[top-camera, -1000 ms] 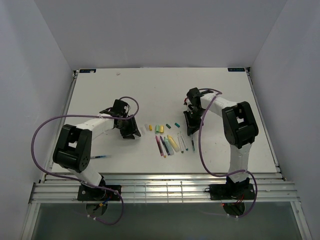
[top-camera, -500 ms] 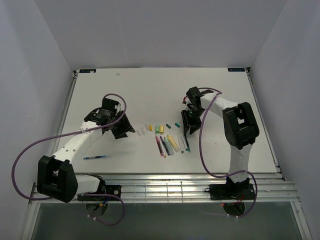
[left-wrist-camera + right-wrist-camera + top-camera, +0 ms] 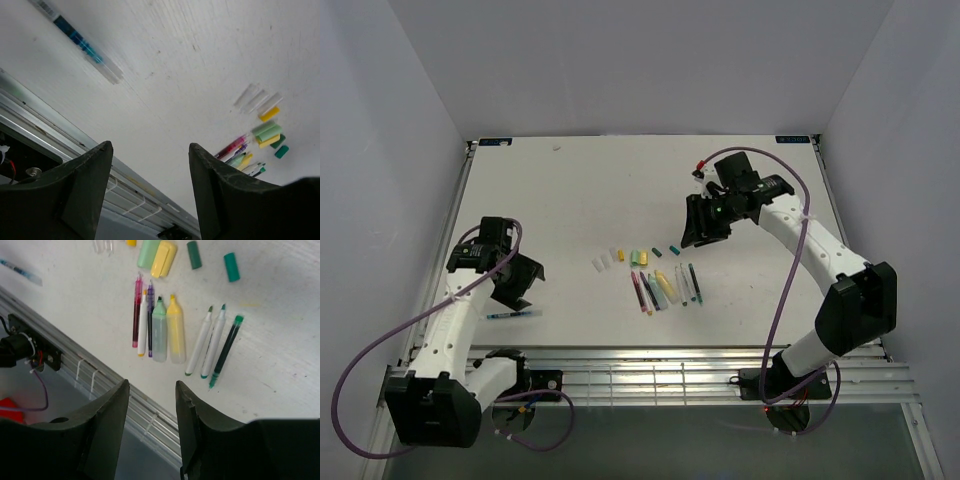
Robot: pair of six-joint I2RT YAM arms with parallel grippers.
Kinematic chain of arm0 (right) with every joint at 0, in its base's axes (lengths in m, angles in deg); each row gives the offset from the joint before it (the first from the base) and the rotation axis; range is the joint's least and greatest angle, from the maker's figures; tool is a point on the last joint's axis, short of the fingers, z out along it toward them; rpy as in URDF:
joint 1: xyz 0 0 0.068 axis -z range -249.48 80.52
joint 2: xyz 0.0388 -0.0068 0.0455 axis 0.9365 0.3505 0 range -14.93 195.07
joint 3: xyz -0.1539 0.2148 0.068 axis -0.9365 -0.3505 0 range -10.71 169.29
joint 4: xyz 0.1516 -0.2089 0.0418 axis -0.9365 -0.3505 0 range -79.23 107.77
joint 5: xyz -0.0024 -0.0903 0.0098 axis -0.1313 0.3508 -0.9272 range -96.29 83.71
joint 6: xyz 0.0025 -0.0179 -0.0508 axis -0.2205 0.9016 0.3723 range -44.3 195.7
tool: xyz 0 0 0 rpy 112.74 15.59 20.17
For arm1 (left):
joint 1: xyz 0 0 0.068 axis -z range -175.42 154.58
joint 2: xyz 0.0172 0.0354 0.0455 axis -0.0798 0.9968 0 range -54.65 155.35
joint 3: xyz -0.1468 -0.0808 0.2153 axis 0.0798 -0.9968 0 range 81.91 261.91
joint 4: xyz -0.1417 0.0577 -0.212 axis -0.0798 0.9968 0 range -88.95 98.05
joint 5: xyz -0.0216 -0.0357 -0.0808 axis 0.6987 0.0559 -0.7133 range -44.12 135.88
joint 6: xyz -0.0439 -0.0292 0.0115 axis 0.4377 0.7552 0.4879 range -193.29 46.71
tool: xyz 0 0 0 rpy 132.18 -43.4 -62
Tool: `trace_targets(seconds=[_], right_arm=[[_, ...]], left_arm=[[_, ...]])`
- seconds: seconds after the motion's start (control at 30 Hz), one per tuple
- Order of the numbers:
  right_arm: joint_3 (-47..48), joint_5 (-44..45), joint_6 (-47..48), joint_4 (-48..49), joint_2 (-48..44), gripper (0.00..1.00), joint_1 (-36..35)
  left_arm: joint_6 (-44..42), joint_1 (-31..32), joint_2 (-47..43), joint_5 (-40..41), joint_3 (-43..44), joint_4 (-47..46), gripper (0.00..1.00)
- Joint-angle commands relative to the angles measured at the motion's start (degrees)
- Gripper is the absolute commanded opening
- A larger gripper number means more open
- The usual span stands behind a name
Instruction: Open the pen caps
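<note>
Loose pen caps lie in a row at mid-table: clear ones [image 3: 602, 262], a small yellow one [image 3: 620, 254], pale green [image 3: 149, 252], yellow [image 3: 165, 259], dark green [image 3: 193, 254] and teal [image 3: 231, 266]. Below them lie uncapped pens [image 3: 660, 287], among them a green highlighter [image 3: 159, 330], a yellow highlighter [image 3: 175, 330] and a dark green pen [image 3: 226, 350]. My right gripper [image 3: 705, 228] [image 3: 151, 385] hangs open and empty above the row's right end. My left gripper [image 3: 523, 285] [image 3: 150, 147] is open and empty at the left. Just beside it lies a blue pen [image 3: 510, 314] [image 3: 80, 42].
The table's metal front rail [image 3: 640, 358] runs just below the pens and the blue pen. White walls close in the table on three sides. A purple cable [image 3: 790, 280] loops off each arm.
My left arm swung away from the caps to the near left beside the blue pen, its jaws widening. My right gripper opened and rose back off the pen row.
</note>
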Motion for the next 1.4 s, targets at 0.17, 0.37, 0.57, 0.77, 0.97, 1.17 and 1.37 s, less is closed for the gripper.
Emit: trace_targets(seconds=[0.17,0.37,0.57,0.77,0.97,1.17,1.37], right_arm=[[-6.77,-5.76,0.05,0.18,-6.14,0.49,-2.69],[-8.62,-5.86,0.31,0.62,-7.2,0.48,-5.94],[-7.3,-6.03,0.58,0.71,-6.59,0.49,-7.0],[-6.87,-5.68,0.84,0.88,-5.28,0.49,-7.09],[-5.9,-4.81,0.84,0.88,-3.87,0.49,-7.09],[-5.99,-3.84,0.14,1.23,-2.81,0.49,-7.09],[-4.14,-2.78,-1.88,1.23,-1.67,0.49,-7.09]], left_arm=[[7.2,-10.59,6.65,7.62,-1.1,2.05,0.73],[7.47,-18.24,11.51,6.13,-2.77,-1.89,0.75],[7.82,-22.64,15.64,5.78,-4.7,-4.27,0.75],[7.64,-23.87,20.29,6.13,-5.58,-6.73,0.76],[6.33,-24.49,22.5,5.16,-8.31,-12.53,0.73],[5.1,-25.45,23.2,4.28,-11.47,-18.07,0.64],[1.76,-26.25,25.75,4.72,-13.23,-21.06,0.28]])
